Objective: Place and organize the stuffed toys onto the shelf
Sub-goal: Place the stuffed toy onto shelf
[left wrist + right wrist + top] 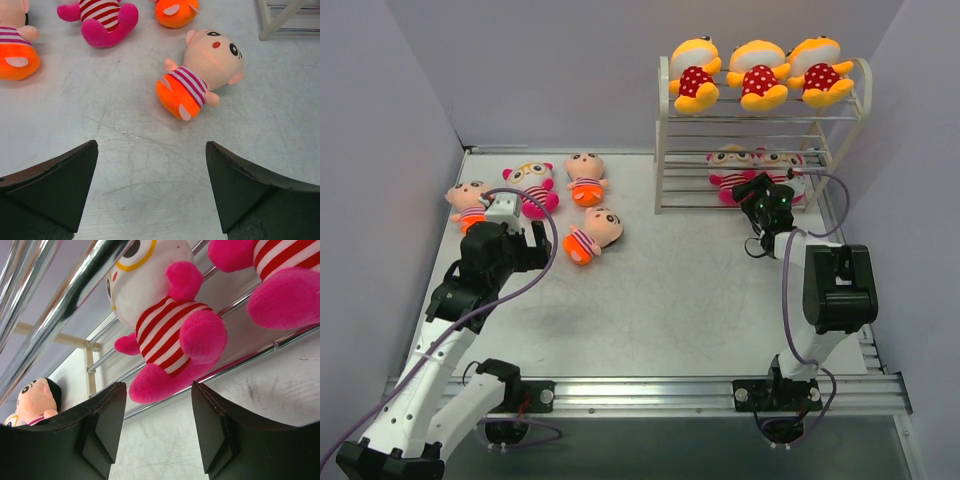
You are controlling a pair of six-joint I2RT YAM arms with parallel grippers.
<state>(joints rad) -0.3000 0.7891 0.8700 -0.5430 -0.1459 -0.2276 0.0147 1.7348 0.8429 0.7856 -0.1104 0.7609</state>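
Top view: the wire shelf [663, 130] stands at the upper right of the frame. Three yellow polka-dot dolls [758, 78] sit in a row on its top tier. Two pink-striped dolls with glasses [732, 165] lie on a lower tier. On the table [680, 300], at the left of the frame, we count a third pink-striped doll [532, 186] and three peach-faced dolls with orange bottoms [592, 235].

Left gripper [151, 190]: jaws spread wide, nothing between them, bare table below. In its wrist view the nearest peach-faced doll [200, 80] lies face up ahead of the fingers, right of centre, untouched.

Right gripper [157, 427]: at the shelf's lower tier, fingers parted. One shelved doll's pink foot sits right at the gap beyond the tips. We cannot tell whether they touch it.
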